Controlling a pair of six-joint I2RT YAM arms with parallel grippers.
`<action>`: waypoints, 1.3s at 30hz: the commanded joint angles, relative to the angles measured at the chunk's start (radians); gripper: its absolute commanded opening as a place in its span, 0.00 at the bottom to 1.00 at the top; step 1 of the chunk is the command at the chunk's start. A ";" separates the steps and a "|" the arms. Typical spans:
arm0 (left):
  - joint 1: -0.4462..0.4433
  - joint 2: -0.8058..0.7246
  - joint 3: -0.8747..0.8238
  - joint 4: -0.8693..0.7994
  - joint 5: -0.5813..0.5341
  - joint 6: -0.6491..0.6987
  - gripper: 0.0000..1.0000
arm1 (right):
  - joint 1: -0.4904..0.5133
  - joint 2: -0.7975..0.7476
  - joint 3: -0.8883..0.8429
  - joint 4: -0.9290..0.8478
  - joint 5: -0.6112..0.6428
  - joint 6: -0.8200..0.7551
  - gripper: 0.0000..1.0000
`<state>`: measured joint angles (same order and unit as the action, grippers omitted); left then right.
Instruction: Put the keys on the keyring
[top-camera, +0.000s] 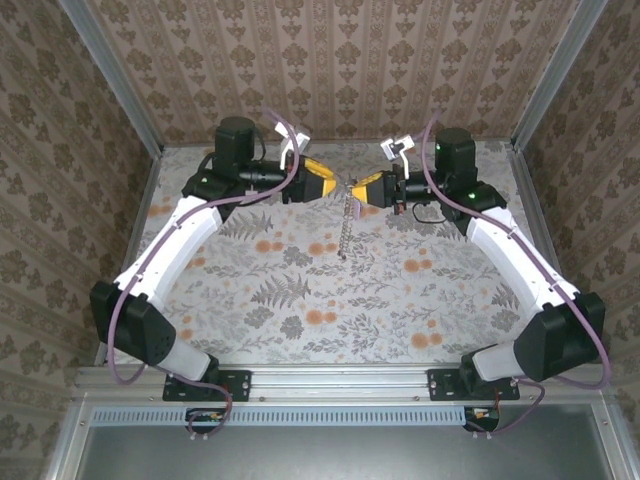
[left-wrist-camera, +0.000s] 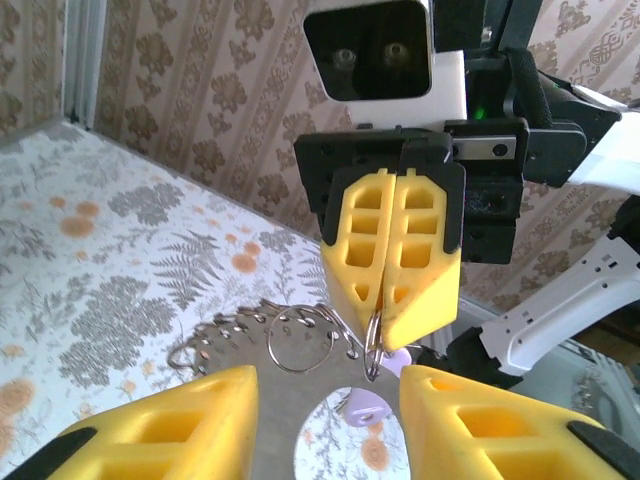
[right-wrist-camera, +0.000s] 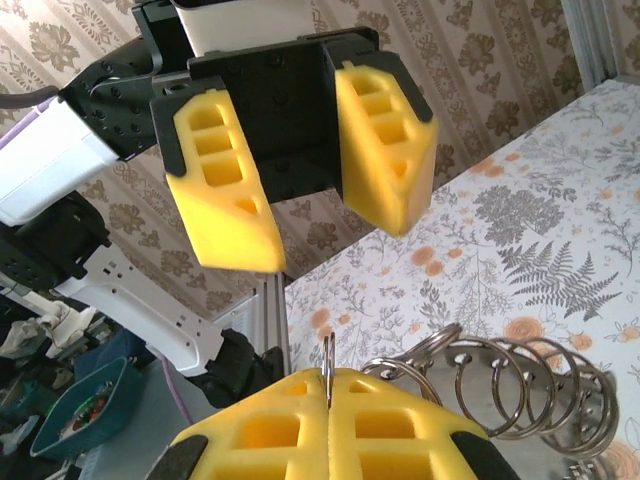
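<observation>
We see a bench (top-camera: 300, 290) covered with a pale cloth printed with grey ferns and orange flowers. Walls (top-camera: 350, 60) papered in a brown damask pattern enclose it at the rear and on both sides. Two bare aluminium posts, one left (top-camera: 110, 75) and one right (top-camera: 560, 70), stand in the rear corners and lean outward in the overhead view. An aluminium rail (top-camera: 340, 378) runs along the near edge, with a slotted strip (top-camera: 340, 413) and a grey panel (top-camera: 340, 455) below it. Beyond the enclosure, we see a teal bin (right-wrist-camera: 85, 405) holding small items too blurred to identify.
</observation>
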<state>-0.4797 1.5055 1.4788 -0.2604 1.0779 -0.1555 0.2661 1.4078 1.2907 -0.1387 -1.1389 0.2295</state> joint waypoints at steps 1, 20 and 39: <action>-0.011 0.008 0.039 -0.040 0.057 0.042 0.41 | -0.003 0.016 0.030 -0.007 -0.050 -0.025 0.00; -0.054 0.061 0.055 -0.040 0.045 0.046 0.37 | -0.002 0.013 -0.003 0.039 -0.050 -0.005 0.00; -0.081 0.099 0.071 -0.022 0.066 0.040 0.18 | -0.002 0.015 -0.019 0.068 -0.044 0.011 0.00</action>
<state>-0.5510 1.5890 1.5269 -0.2966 1.1088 -0.1333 0.2661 1.4296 1.2797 -0.1177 -1.1534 0.2348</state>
